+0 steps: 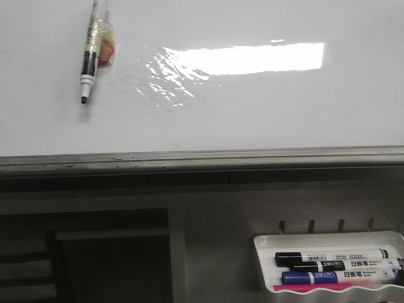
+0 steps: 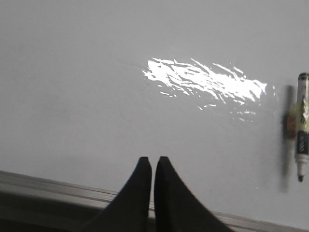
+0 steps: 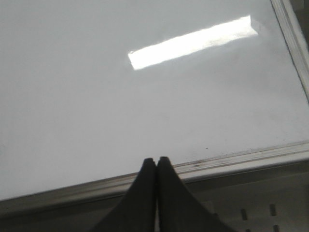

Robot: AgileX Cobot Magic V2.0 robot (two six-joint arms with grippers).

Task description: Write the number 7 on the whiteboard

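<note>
The whiteboard [image 1: 265, 120] is filling the upper half of the front view, its grey edge strip running across at mid-height. No number 7 is showing on it in any view; the surface is reading blank apart from glare and a wrinkled shiny patch. A marker [image 1: 90, 60] is lying on the board at about 10 o'clock from the board's centre, uncapped tip pointing toward the near edge, with a small orange-red object [image 1: 108, 52] touching its 3 o'clock side.

The left gripper [image 2: 150, 162] is hovering over the near edge strip with its fingers pressed together and holding nothing; the marker is sitting well apart at its 2 o'clock. The right gripper [image 3: 156, 162] is likewise pressed together and empty, near the board's near right corner.

Judgement: the step in hand is picking up the marker. The left arm is looking the better placed. It should be spreading its fingers first, closing on the barrel's middle, clear of the tip and the attached object, then keeping the tip square to the board.

In the tray [image 1: 262, 252] at 5 o'clock, two markers [image 1: 334, 268] are bearing large Chinese characters; the smaller print is too fine to read.
</note>
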